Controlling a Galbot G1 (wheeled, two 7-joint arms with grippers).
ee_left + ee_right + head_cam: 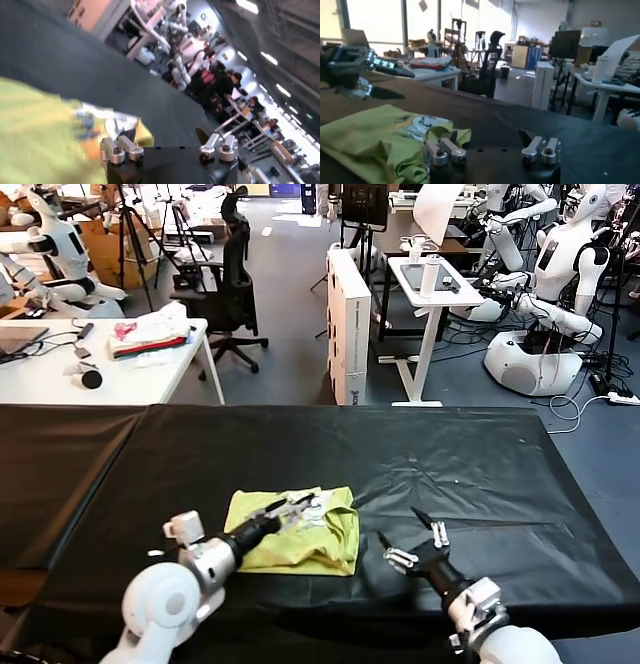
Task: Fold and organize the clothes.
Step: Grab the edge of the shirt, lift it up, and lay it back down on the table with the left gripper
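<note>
The lime-yellow cotton T-shirt (298, 531) lies loosely folded near the front of the black cloth-covered table (480, 464). The left gripper (292, 506) hovers over it spread wide, apparently touching nothing; the right gripper (412, 537) waits wide beside it. A shallow pinch could snag one layer and undo the fold.

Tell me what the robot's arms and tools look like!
Both arms are white and rounded, with black forearm sections. The left tool and right tool each have two slim black fingers on silvery metal brackets held by small round bolts.
</note>
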